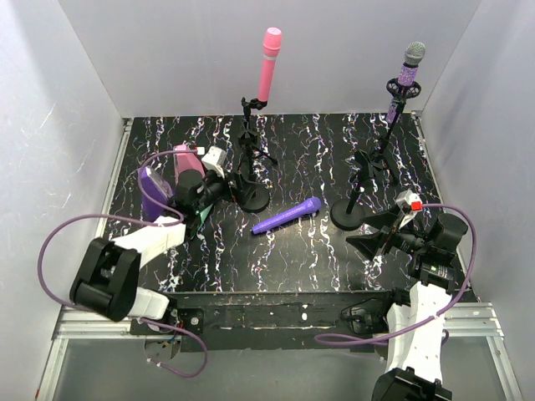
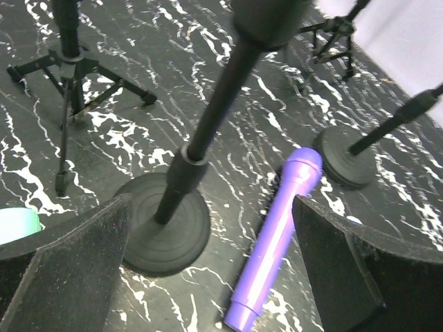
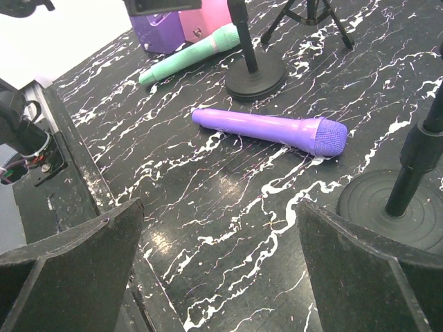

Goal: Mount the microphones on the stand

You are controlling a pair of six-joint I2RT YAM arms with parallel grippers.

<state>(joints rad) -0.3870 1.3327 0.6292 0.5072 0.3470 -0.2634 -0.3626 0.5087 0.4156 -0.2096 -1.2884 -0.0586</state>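
**Toy microphones and stands on a black marbled desk**

- Desk [image 1: 318, 259]: black with white veins.
- Pink microphone [image 1: 271, 63]: upright in a stand clip, middle of the far edge.
- Glittery purple microphone [image 1: 410, 71]: silver-grey head, upright in a stand clip, far right corner.
- Plain purple microphone [image 1: 287, 215]: lying flat mid-desk between the left round base [image 1: 253, 199] and the right round base [image 1: 347, 215]; free of both claws.
- Mint green microphone [image 3: 190, 55]: lying flat toward the left edge, beside the pink and purple boxes [image 3: 180, 21].
- Left gripper [image 2: 211, 214]: released, jaws wide, nothing between them.
- Right gripper [image 3: 221, 207]: released, empty, by the right edge.
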